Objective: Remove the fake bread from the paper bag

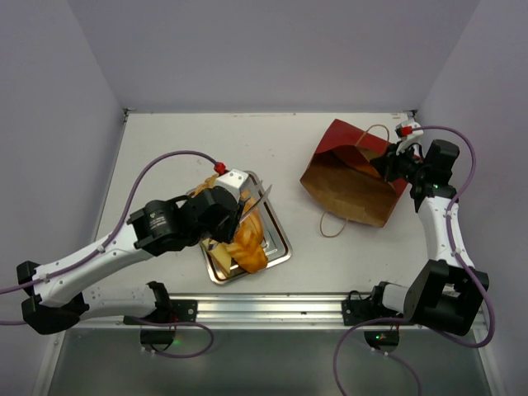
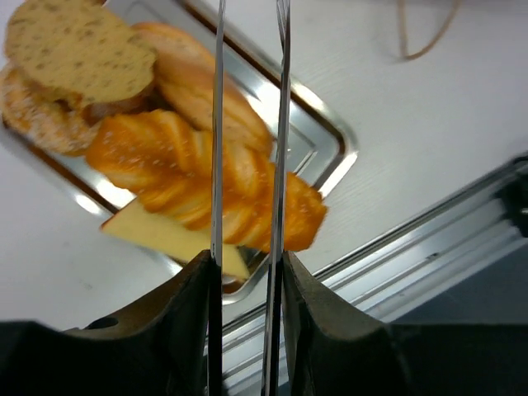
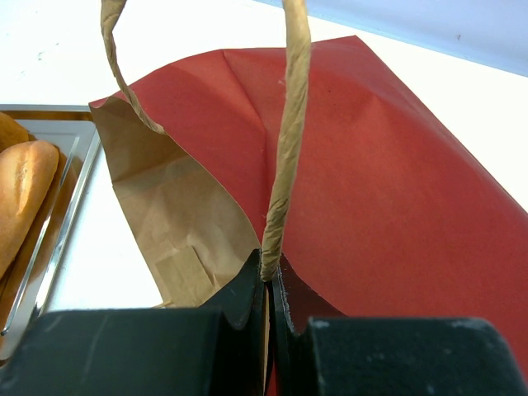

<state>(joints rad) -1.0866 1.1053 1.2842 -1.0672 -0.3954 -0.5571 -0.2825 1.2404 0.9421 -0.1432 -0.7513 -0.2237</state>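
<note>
Golden toy bread [image 1: 245, 241] is piled on a silver metal tray [image 1: 280, 245], near a dark red paper bag [image 1: 351, 186].
The braided loaf [image 2: 194, 177] is laid slantwise across the tray, under the left gripper [image 2: 250, 82], whose thin fingers [image 2: 219, 124] are held apart on nothing. The bag is held open on the white table [image 1: 181, 140], brown mouth turned to the tray, its tan string handle [image 3: 289, 148] pinched tight by the right gripper [image 3: 268, 282].
</note>
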